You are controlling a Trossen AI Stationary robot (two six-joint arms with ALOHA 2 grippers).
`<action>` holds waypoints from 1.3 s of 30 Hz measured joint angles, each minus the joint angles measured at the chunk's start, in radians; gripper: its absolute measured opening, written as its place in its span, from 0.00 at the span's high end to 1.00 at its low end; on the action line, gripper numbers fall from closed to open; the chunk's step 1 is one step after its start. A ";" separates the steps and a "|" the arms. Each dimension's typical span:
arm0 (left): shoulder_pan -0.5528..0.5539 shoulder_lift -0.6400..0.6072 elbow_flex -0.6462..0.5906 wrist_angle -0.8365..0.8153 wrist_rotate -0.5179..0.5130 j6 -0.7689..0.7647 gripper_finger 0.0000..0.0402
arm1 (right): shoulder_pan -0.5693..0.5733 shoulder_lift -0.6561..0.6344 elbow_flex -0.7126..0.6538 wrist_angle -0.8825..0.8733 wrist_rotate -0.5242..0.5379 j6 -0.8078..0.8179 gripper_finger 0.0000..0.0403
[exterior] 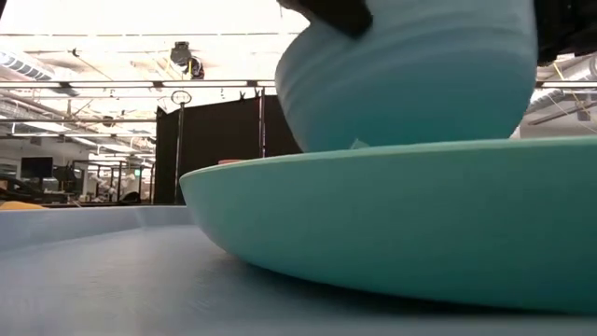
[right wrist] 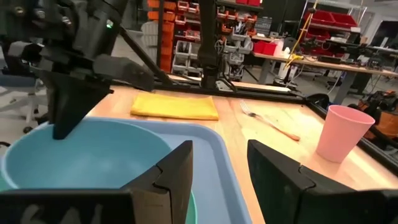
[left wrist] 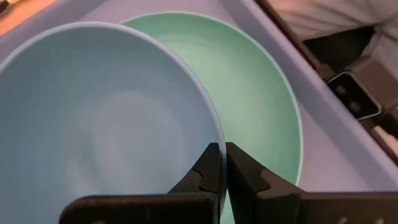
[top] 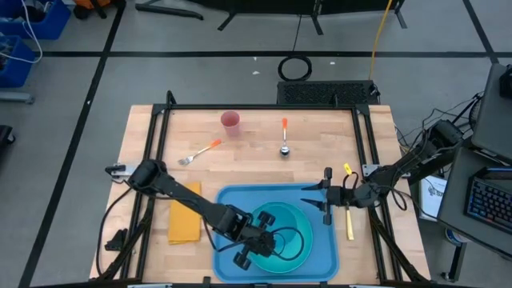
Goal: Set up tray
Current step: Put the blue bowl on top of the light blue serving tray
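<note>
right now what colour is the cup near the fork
Pink. The cup shows best in the right wrist view.

We see the tray [top: 320, 256] at the table's [top: 256, 152] near edge, about midway along it. A plate [top: 298, 220] lies in the tray, and a bowl [top: 272, 228] sits over the plate's left part. The left gripper [top: 258, 250] is over the tray, clamped on the bowl's rim. The right gripper [top: 314, 197] hangs at the tray's far right rim, fingers apart. Left of the tray, a napkin [top: 184, 222] lies on the table. Behind the tray, toward the far edge, lie a fork [top: 200, 152], a cup [top: 230, 122] and a spoon [top: 284, 138], from left to right.
</note>
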 joint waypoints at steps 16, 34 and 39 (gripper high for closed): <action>-0.036 0.060 0.000 0.083 0.029 -0.042 0.98 | 0.001 0.000 -0.011 -0.001 -0.061 0.051 0.65; -0.009 0.060 0.000 0.038 0.046 -0.059 0.98 | 0.001 0.000 -0.011 0.001 -0.080 0.039 0.65; -0.010 0.060 0.000 0.018 0.052 -0.066 0.98 | 0.001 0.000 -0.011 0.002 -0.080 0.041 0.65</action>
